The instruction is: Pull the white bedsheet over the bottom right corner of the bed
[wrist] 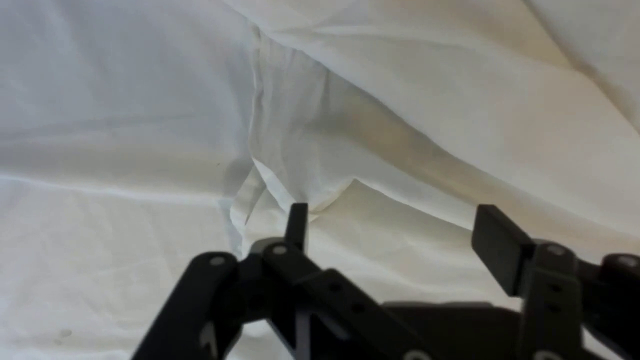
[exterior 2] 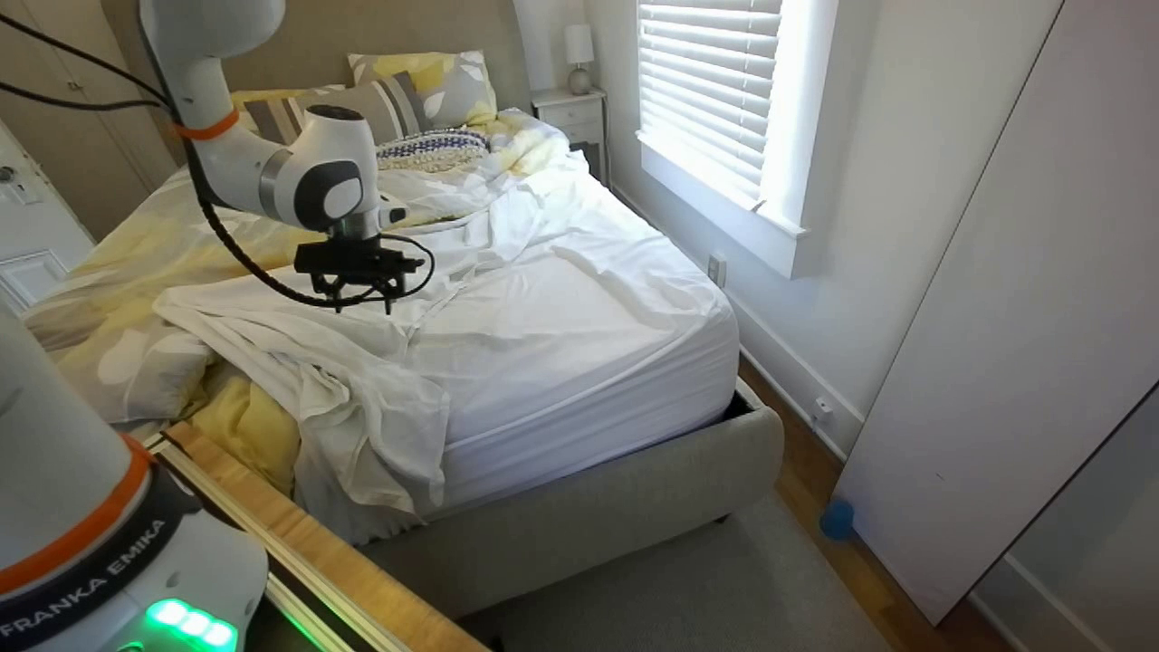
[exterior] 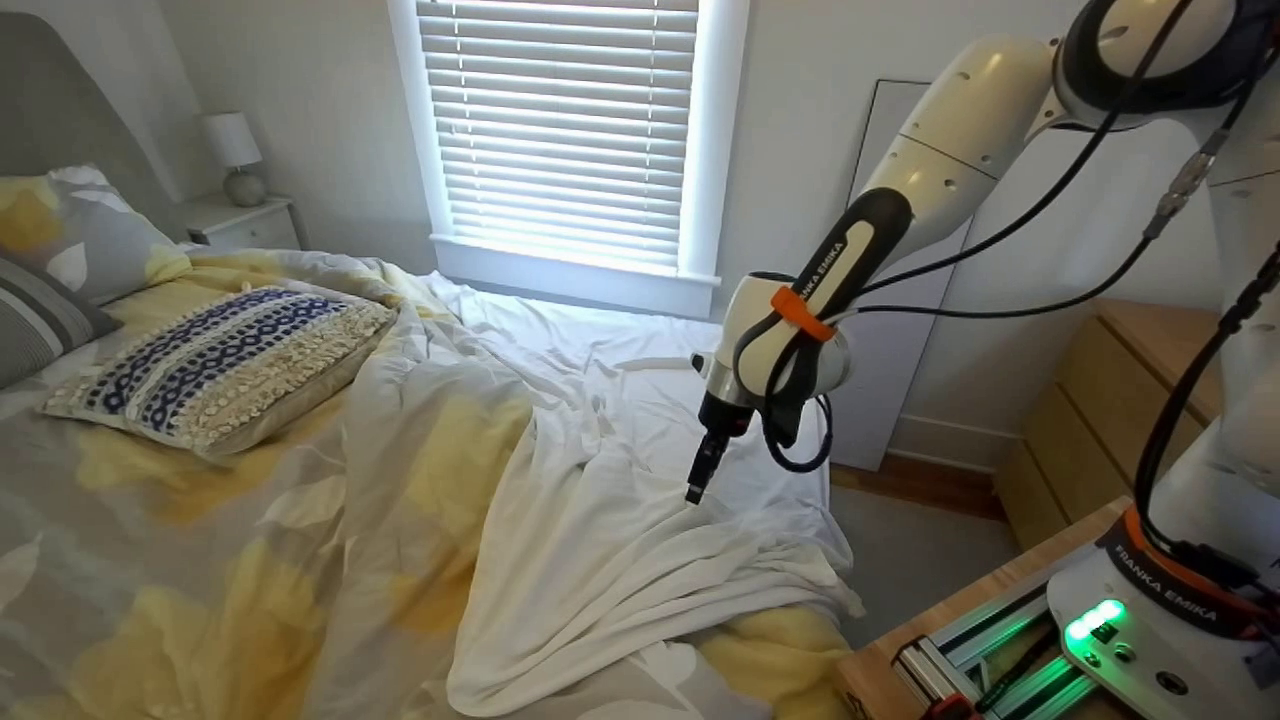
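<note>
The white bedsheet (exterior: 590, 560) lies rumpled across the foot half of the bed (exterior 2: 634, 534). In an exterior view, a bunched part of the sheet (exterior 2: 362, 389) hangs over the foot edge near the robot's base. Its folds and a hem fill the wrist view (wrist: 500, 110). My gripper (exterior: 694, 495) is above the rumpled sheet, pointing down. In an exterior view the gripper's two fingers (exterior 2: 363, 308) are apart. In the wrist view the gripper (wrist: 393, 215) is open, with only sheet visible behind the gap and no cloth held. Its exact height over the sheet is unclear.
The yellow-and-white cover (exterior: 200, 600) lies beside the sheet, with part at the corner by the robot's wooden table (exterior 2: 362, 580). A patterned pillow (exterior: 220, 365) is toward the headboard (exterior 2: 435, 27). A wooden dresser (exterior: 1110, 400) and leaning white panel (exterior 2: 1014, 317) stand off the bed.
</note>
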### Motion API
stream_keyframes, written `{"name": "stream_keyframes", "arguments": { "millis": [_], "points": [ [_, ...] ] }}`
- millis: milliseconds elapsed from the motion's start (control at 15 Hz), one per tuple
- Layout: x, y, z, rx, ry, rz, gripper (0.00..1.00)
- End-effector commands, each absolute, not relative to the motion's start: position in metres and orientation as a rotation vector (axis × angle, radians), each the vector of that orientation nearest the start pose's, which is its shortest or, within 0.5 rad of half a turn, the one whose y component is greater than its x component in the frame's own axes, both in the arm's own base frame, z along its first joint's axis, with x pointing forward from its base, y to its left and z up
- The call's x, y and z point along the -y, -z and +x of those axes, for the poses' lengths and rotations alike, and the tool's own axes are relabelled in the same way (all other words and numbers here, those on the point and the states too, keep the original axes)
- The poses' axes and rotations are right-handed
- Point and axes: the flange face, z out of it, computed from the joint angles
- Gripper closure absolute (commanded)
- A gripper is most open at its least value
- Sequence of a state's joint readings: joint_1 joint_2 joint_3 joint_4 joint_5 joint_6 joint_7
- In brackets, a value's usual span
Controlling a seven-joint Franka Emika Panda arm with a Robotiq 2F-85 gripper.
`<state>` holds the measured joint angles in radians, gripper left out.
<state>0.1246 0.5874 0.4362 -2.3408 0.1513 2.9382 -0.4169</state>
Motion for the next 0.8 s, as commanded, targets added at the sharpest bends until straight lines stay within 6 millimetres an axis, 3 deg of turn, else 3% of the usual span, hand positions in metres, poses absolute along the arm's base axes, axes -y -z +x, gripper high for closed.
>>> {"name": "stream_keyframes", "arguments": {
  "millis": [0,133,400,600,667,733],
  "points": [
    [-0.277,-0.088,0.436,1.111,0.096,-2.655,0.28],
    [-0.275,-0.079,0.441,1.143,0.103,-2.665,0.23],
    [-0.271,-0.066,0.448,1.186,0.103,-2.671,0.29],
    [-0.274,-0.062,0.45,1.196,0.098,-2.658,0.45],
    [-0.276,-0.062,0.45,1.199,0.095,-2.649,0.62],
    [-0.278,-0.063,0.45,1.198,0.092,-2.647,0.71]
  ]
}}
